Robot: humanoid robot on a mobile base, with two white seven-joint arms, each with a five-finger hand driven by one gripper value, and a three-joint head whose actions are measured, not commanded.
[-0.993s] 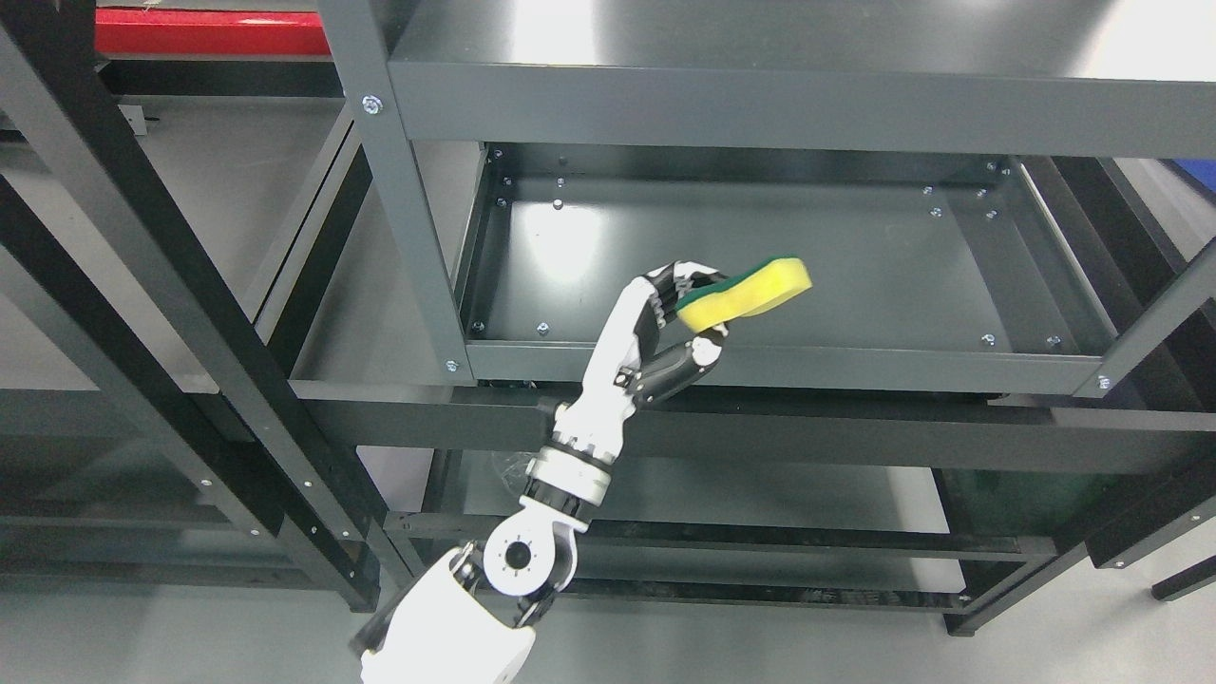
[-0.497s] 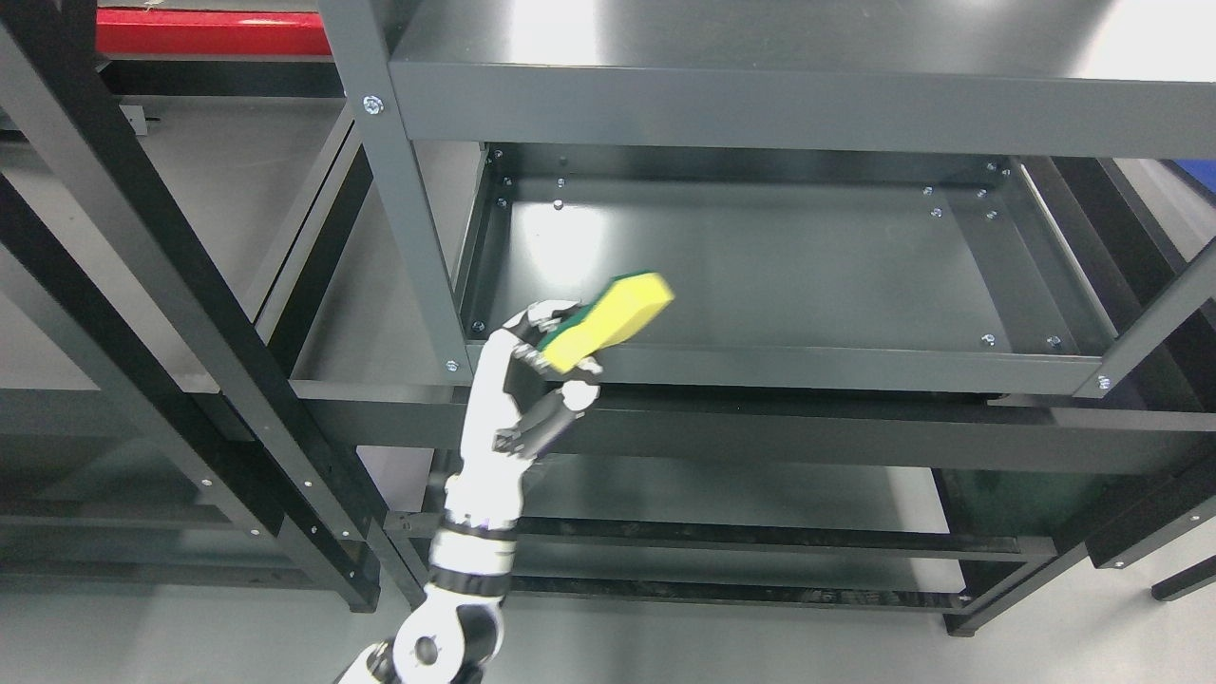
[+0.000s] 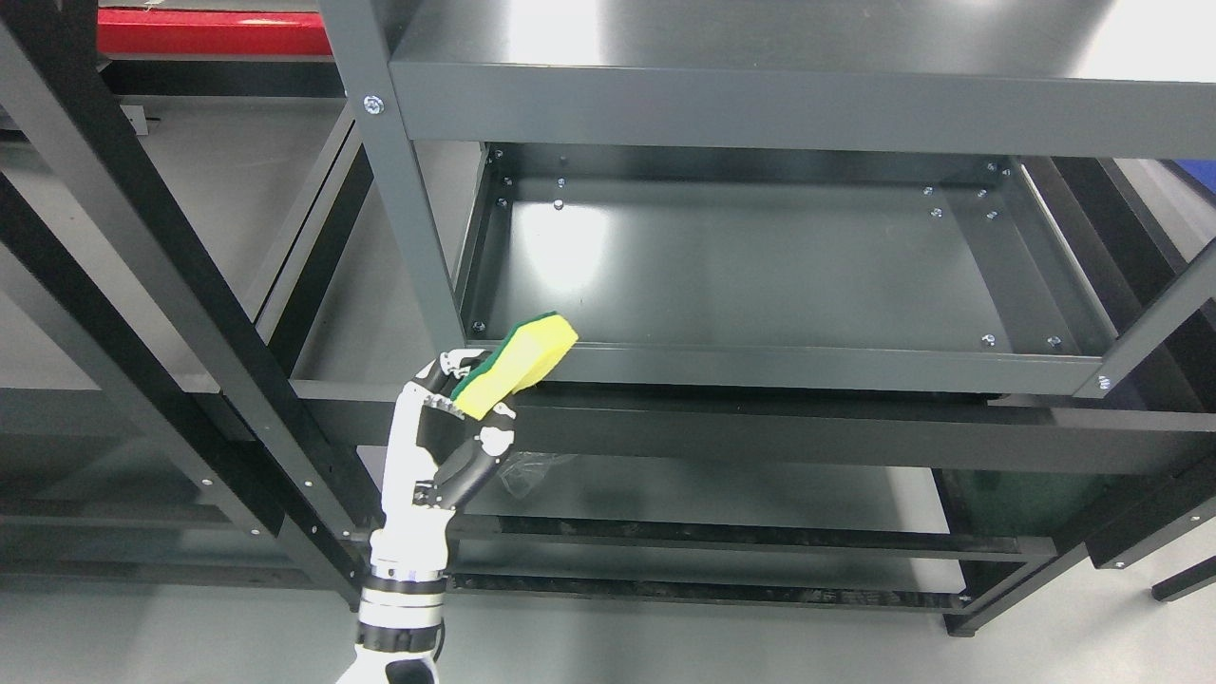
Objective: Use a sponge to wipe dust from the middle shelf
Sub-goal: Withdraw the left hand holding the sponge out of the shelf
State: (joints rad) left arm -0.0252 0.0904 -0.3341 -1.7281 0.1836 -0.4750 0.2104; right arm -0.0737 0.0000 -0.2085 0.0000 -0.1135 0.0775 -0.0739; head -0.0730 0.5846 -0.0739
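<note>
- The left hand, white with dark joints, rises from the bottom edge left of the middle, its wrist upright and its palm turned toward the rack
- Its fingers and thumb pinch the lower end of the sponge; the fingers curl over the top of it and the thumb presses from below
- The sponge is yellow with a green scouring layer along its upper left side; it is tilted, its free end pointing up and to the right
- That free end overlaps the front lip of the middle shelf at its front left corner; whether it touches the metal I cannot tell
- Most of the sponge sits in front of and below the shelf's front edge, outside the tray
- The middle shelf is a dark grey metal tray with low walls and small bolts in its corners; a bright glare lies on its left part
- A grey upright post stands just left of the sponge
- The top shelf overhangs above
- A crumpled bit of clear plastic lies on the lower shelf, just right of the thumb
- A red strip shows at the upper left, behind black frame bars
</note>
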